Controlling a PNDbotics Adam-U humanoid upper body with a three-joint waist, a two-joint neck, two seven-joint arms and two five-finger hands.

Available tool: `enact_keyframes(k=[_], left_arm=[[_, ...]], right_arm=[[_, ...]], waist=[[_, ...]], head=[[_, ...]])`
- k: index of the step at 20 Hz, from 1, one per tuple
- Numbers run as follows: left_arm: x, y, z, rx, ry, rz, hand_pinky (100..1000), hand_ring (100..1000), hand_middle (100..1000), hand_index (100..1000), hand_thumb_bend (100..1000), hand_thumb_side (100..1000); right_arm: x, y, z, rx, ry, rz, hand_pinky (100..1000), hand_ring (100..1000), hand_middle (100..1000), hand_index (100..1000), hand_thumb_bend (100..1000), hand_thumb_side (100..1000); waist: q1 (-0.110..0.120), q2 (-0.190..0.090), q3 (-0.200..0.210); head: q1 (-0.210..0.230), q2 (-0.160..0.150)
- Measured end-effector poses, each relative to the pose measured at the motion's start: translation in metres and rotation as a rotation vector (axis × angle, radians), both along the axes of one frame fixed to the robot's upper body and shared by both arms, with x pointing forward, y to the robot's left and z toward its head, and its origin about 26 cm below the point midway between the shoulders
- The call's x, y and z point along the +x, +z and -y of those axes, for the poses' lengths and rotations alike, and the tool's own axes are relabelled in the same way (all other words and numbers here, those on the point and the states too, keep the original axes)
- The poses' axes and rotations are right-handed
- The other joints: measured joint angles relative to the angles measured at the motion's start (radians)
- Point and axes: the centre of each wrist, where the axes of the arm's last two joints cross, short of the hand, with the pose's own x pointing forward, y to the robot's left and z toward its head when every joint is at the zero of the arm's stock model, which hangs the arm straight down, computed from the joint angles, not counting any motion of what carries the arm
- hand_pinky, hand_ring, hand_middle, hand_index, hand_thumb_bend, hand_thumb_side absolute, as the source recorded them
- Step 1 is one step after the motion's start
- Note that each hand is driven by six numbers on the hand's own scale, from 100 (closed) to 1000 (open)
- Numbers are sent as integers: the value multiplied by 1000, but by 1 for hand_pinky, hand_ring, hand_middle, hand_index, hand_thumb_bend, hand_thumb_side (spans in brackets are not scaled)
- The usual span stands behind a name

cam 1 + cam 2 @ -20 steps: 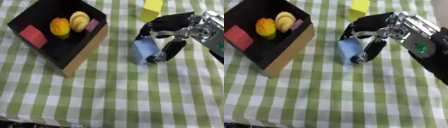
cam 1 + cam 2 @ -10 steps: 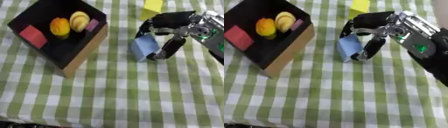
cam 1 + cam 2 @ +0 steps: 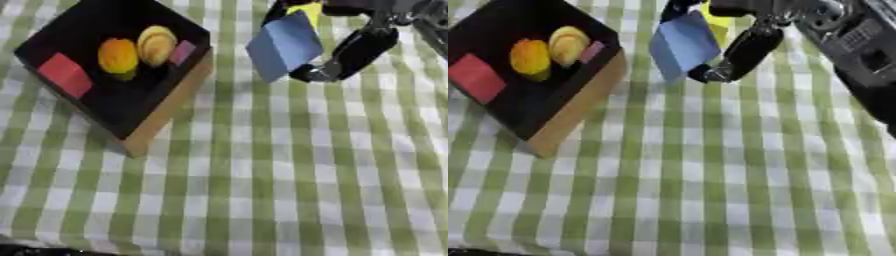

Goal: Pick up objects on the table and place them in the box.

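The right hand (image 3: 354, 47) has lifted the blue block (image 3: 283, 44) off the table, tilted.

Light was even and fairly bright, with no strong direction to it. The green-checked cloth (image 3: 262, 190) showed no glare. Shadows were soft: a faint one lay along the box (image 3: 166, 112) wall, and the box's black inside swallowed detail. Both views were reasonably sharp; edges of the blue block (image 3: 284, 45) and the right hand (image 3: 741, 50) showed clearly, as did the fruit (image 3: 118, 56). The bottom edge went dark.
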Motion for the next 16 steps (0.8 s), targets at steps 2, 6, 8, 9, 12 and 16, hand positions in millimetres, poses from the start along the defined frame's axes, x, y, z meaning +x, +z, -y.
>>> enact_keyframes(k=[2, 6, 8, 9, 12, 16], left_arm=[[0, 0, 0, 0, 0, -1, 787, 793, 752, 811, 346, 686], [0, 0, 0, 1, 0, 0, 788, 793, 753, 811, 347, 684], [0, 0, 0, 3, -2, 0, 788, 793, 754, 811, 348, 684], [0, 0, 1, 4, -4, 1, 788, 793, 754, 811, 348, 683], [0, 1, 2, 10, -11, 6, 788, 793, 754, 811, 349, 683], [1, 4, 4, 15, -19, 16, 788, 793, 755, 811, 349, 683]], right_arm=[[-1, 11, -8, 3, 21, 13, 816, 763, 404, 672, 146, 100], [3, 28, -32, 14, 77, 28, 817, 763, 406, 674, 129, 100], [9, 33, -46, 17, 110, 26, 817, 763, 409, 675, 130, 100], [12, 34, -55, 18, 126, 22, 817, 764, 413, 677, 137, 100], [24, 34, -76, 5, 154, 18, 818, 766, 424, 683, 155, 100], [40, 28, -100, -18, 172, 23, 818, 767, 428, 687, 153, 100]], waist=[[-3, -2, 0], [-5, -6, 1], [-5, -6, 7], [-5, -6, 10], [-11, -6, 20], [-20, 3, 36]], head=[[-2, 0], [-12, -4], [-19, -5], [-24, -6], [-39, -14], [-55, -32]])
